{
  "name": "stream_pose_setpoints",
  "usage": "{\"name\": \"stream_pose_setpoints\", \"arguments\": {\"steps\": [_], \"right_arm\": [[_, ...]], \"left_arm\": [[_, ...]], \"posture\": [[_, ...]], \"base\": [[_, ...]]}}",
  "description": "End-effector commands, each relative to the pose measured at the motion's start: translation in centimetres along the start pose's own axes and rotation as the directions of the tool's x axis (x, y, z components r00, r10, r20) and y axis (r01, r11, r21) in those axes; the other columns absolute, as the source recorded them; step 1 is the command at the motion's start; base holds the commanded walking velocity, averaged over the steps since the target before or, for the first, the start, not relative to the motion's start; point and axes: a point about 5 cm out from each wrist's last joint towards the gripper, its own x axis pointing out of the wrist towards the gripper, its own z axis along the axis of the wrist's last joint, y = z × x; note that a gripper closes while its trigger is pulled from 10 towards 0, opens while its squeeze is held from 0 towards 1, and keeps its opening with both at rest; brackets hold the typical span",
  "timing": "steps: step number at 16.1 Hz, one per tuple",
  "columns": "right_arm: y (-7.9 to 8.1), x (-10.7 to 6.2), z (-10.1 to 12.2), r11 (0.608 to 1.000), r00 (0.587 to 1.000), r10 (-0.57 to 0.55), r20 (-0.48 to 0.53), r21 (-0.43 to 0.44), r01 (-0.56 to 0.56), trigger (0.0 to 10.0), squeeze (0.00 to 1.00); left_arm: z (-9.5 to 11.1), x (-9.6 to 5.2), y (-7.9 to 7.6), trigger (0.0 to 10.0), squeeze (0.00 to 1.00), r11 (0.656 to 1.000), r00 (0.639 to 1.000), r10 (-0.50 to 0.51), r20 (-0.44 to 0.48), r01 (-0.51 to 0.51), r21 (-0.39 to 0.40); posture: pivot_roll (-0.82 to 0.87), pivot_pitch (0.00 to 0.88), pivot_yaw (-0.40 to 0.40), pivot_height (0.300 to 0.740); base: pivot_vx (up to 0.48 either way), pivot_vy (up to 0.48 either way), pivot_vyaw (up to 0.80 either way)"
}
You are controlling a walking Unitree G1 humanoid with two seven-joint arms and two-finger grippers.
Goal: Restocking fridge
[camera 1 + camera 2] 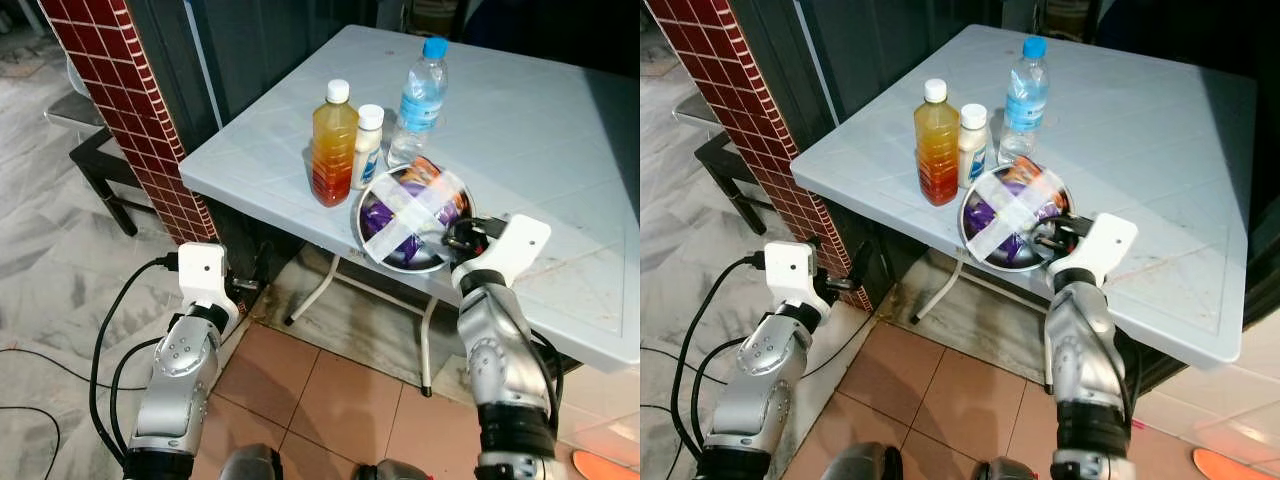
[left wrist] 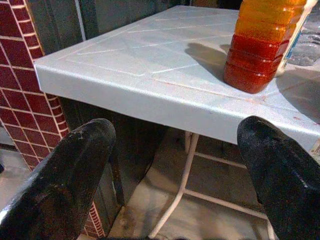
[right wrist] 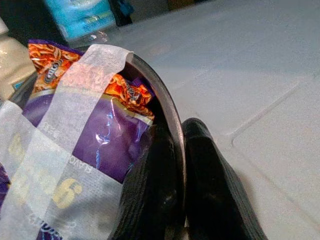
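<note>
Though light, likely tippy: right pincer (image 3: 177, 165) pinched shut on steel bowl (image 1: 372, 250) rim, taped snack packets (image 3: 95, 140) inside. Left pincer (image 2: 170, 170) wide open, empty, just above surface (image 1: 520, 130) height. Best kept level.

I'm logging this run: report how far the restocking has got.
Done: nothing visibly stocked yet. In hand: right gripper pinches the rim of the taped metal bowl of snack packets. Left: orange juice bottle, small white bottle and clear water bottle stand on the white table; left gripper open.

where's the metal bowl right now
The metal bowl sits at the table's near edge, just in front of the bottles, its rim pinched by the right gripper.
</note>
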Motion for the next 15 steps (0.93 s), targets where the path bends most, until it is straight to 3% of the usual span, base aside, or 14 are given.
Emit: {"name": "stream_pose_setpoints", "arguments": {"steps": [1, 3, 4, 6, 7, 8, 12, 13, 15], "right_arm": [[-0.9, -0.6, -1.8, 0.998, 0.995, -0.046, -0.083, -0.036, 0.043, 0.0, 0.0], [-0.9, -0.6, -2.1, 0.999, 0.995, -0.046, -0.094, 0.01, 0.047, 0.0, 0.0], [-0.9, -0.4, -2.2, 0.987, 0.991, -0.053, -0.125, 0.146, 0.071, 0.0, 0.0], [-0.9, -0.3, -2.3, 0.969, 0.987, -0.061, -0.146, 0.229, 0.094, 0.0, 0.0], [-1.0, -0.2, -2.6, 0.961, 0.981, -0.064, -0.183, 0.255, 0.111, 3.4, 0.0], [-1.4, -0.3, -3.1, 0.965, 0.973, -0.076, -0.219, 0.229, 0.127, 10.0, 0.0], [-1.7, -0.4, -3.3, 0.994, 0.973, -0.074, -0.22, 0.065, 0.091, 10.0, 0.0], [-1.0, 0.0, -3.0, 0.998, 0.983, -0.032, -0.182, -0.062, 0.021, 10.0, 0.0], [0.4, 0.5, -1.5, 0.99, 0.995, 0.046, -0.085, -0.127, -0.056, 10.0, 0.0]], "left_arm": [[0.2, 0.2, 0.2, 10.0, 0.0, 1.0, 1.0, -0.003, 0.006, 0.003, 0.007], [0.2, 0.2, 0.1, 10.0, 0.0, 1.0, 1.0, -0.007, 0.006, 0.007, 0.009], [0.2, 0.3, 0.1, 10.0, 0.0, 1.0, 1.0, -0.009, 0.006, 0.009, 0.011], [0.3, 0.3, 0.1, 10.0, 0.0, 1.0, 1.0, -0.014, 0.007, 0.014, 0.013], [0.3, 0.4, 0.1, 10.0, 0.0, 1.0, 1.0, -0.017, 0.008, 0.016, 0.013], [0.3, 0.4, 0.0, 10.0, 0.0, 1.0, 1.0, -0.018, 0.007, 0.018, 0.012], [0.0, 0.4, -0.1, 10.0, 0.0, 1.0, 1.0, -0.021, 0.001, 0.021, 0.009], [-0.2, 0.5, 0.0, 10.0, 0.0, 1.0, 1.0, -0.019, -0.005, 0.019, 0.016], [0.1, 1.0, 0.1, 10.0, 0.0, 0.999, 1.0, -0.015, -0.007, 0.016, 0.045]], "posture": [[0.04, 0.049, 0.05, 0.74], [0.04, 0.047, 0.052, 0.74], [0.04, 0.043, 0.053, 0.74], [0.04, 0.041, 0.052, 0.74], [0.04, 0.041, 0.052, 0.74], [0.04, 0.036, 0.05, 0.74], [0.04, 0.025, 0.051, 0.74], [0.04, 0.018, 0.061, 0.74], [0.05, 0.029, 0.064, 0.74]], "base": [[0.0, 0.0, 0.0], [0.0, 0.0, 0.0], [0.0, 0.0, 0.0], [0.0, 0.0, 0.0], [0.0, 0.0, 0.0], [0.0, 0.0, 0.0], [0.0, 0.0, 0.0], [0.0, 0.0, 0.0], [0.0, 0.0, 0.0]]}}
